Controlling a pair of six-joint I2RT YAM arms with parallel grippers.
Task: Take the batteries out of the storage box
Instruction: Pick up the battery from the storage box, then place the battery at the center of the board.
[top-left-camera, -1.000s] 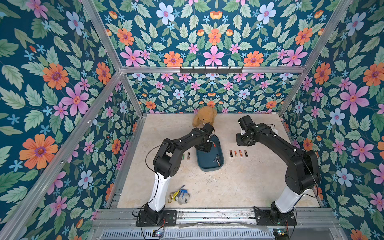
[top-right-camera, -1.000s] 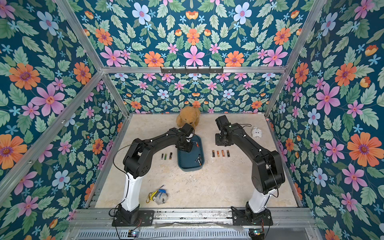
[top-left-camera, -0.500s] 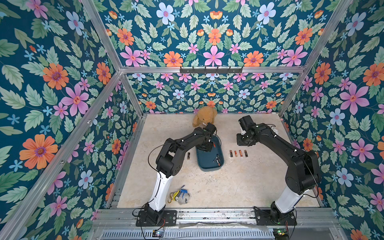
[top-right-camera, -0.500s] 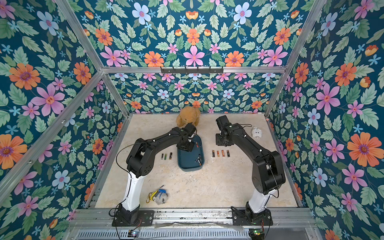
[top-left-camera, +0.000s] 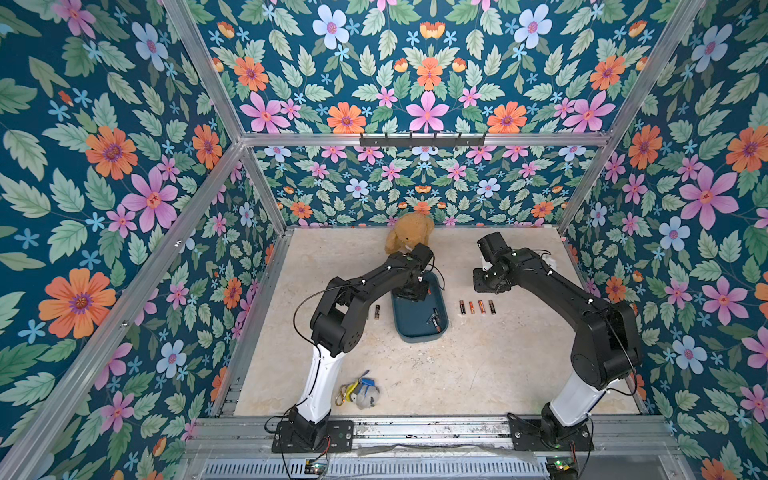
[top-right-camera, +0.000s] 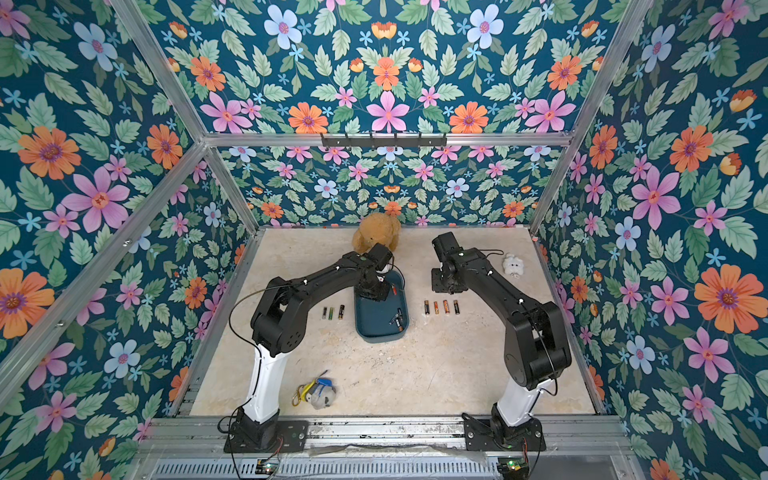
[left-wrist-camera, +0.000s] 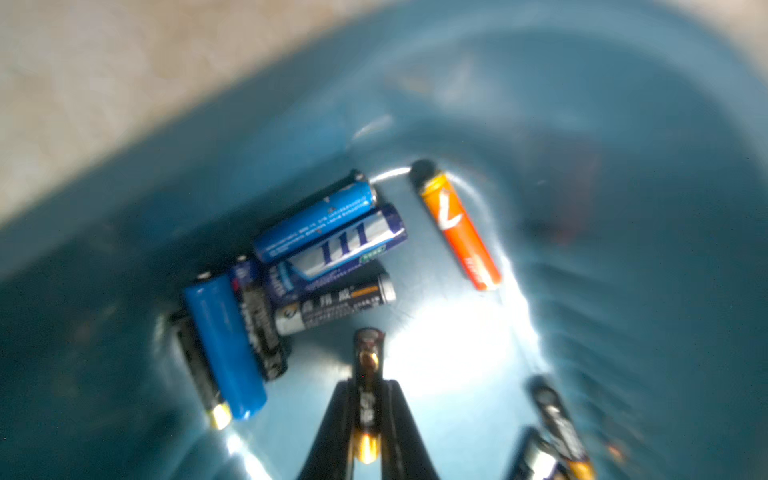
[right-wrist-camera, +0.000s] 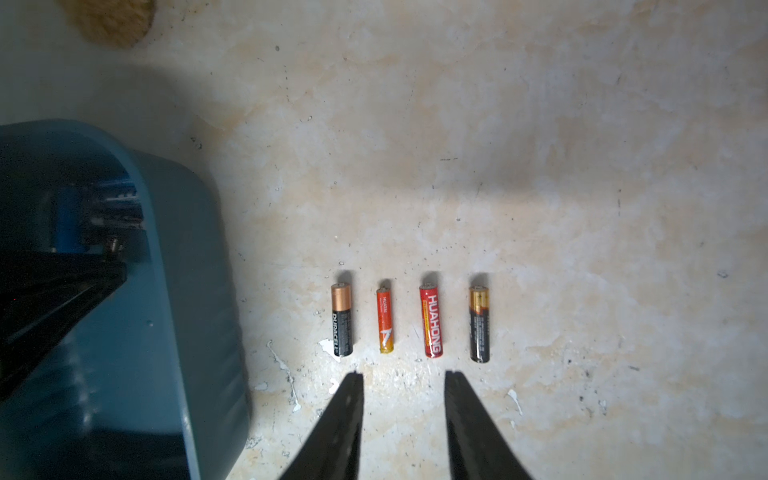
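- Shallow teal plastic storage box (top-left-camera: 419, 330) sits mid-table before the brown plush bear (top-left-camera: 409, 237), loose cylindrical batteries (left-wrist-camera: 328, 249) inside.
- Left gripper (left-wrist-camera: 368, 399) has just pinched a black, copper-tipped battery (left-wrist-camera: 367, 365) in there!
- Right gripper (right-wrist-camera: 403, 382), fingers spread, unmoved over the tabletop's black Duracell cell (right-wrist-camera: 342, 320) and red Huahong cell (right-wrist-camera: 431, 322).

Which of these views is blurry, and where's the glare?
Left wrist view: blurred toward the edges, with white glare on the storage box floor next to the orange battery. Right wrist view: sharp, the red battery label readable. Both top views: evenly lit.
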